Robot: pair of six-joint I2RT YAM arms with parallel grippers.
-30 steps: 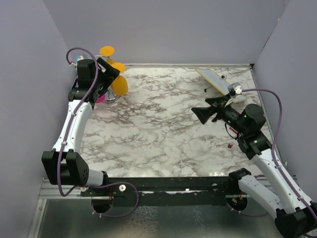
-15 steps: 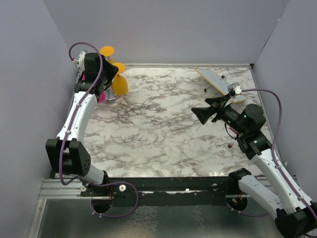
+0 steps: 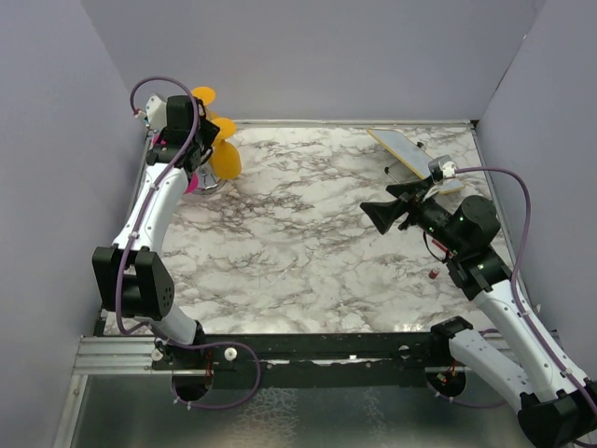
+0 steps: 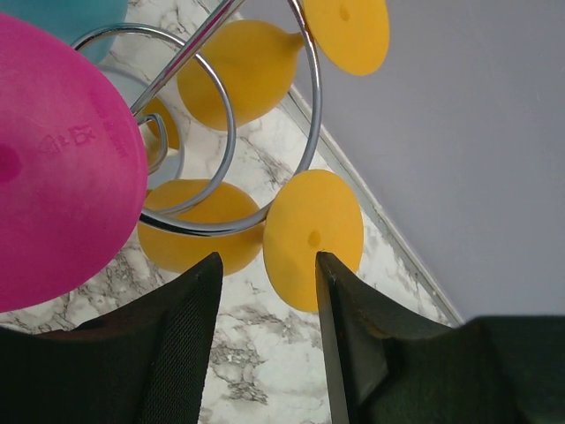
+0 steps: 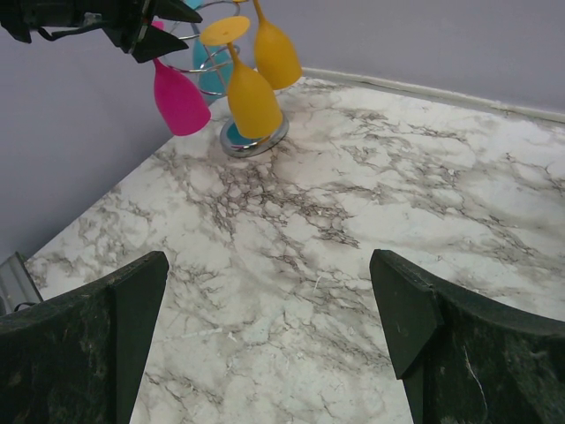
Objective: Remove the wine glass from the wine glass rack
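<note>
The pink glass foot [image 4: 53, 168] bears small embossed characters (too faint to read).

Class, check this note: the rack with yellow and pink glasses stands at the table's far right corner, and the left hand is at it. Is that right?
No. The rack stands at the far left corner, as the top view shows. The rest holds: yellow glasses and a pink glass hang on it, and the left hand is at it.

Mostly hidden behind the left arm [image 3: 154, 201], upper left overhead: wine glass rack [image 3: 207, 184]. Cut by left wrist view's left edge: pink glass foot [image 4: 53, 177], teal glass [image 4: 53, 13]. Too small to identify: red speck [image 3: 434, 273].
</note>
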